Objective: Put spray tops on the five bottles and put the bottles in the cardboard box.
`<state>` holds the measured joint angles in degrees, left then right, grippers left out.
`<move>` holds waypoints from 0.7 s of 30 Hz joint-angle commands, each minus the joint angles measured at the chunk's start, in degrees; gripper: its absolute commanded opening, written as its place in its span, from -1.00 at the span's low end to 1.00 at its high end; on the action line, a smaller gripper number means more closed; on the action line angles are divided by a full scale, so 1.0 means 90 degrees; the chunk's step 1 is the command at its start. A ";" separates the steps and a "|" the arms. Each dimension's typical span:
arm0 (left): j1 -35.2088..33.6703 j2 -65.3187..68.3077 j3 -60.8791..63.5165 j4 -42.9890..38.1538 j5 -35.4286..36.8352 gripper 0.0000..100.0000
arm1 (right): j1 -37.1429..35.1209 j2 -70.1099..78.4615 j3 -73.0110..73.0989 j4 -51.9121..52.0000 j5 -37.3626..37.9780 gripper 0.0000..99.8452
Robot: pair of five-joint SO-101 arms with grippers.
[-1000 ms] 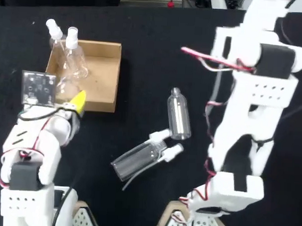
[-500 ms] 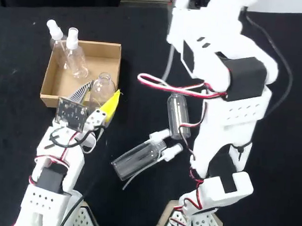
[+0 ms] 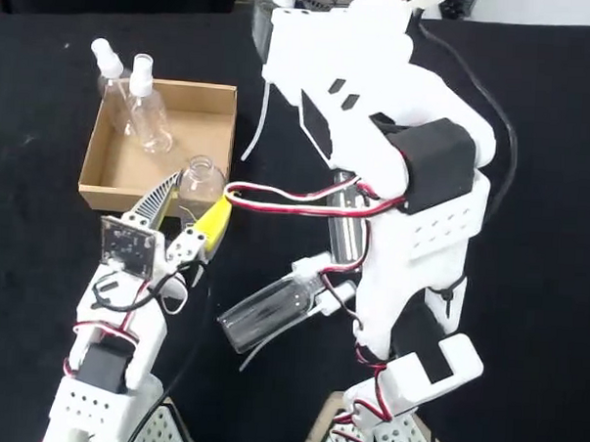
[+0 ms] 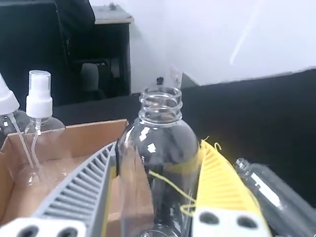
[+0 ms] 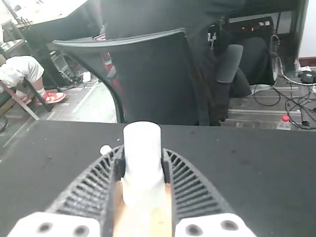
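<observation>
Black surface (image 3: 540, 212); cardboard box (image 3: 211, 98) just beyond the left tool (image 3: 190, 205), which clamped an uncapped bottle (image 4: 160, 143) upright. Item: the right tool (image 5: 142, 157) gripped a spray top (image 5: 142, 138), probably best fed tube-first, squarely onto the neck.

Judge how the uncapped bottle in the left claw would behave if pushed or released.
The bottle looks clear, thin and empty, so it is probably light and slightly squashy. Its smooth round wall could slip in the left claw. Laid down, it would likely roll.
</observation>
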<state>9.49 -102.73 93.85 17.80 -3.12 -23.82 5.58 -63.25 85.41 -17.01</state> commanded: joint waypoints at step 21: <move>0.0063 -0.0205 0.0015 -0.0098 0.0274 -0.78 | -0.0606 -0.1441 0.0015 0.0527 0.0332 -0.98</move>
<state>9.41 -103.78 94.73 17.71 -1.45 -28.40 -1.54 -63.16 88.40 -14.73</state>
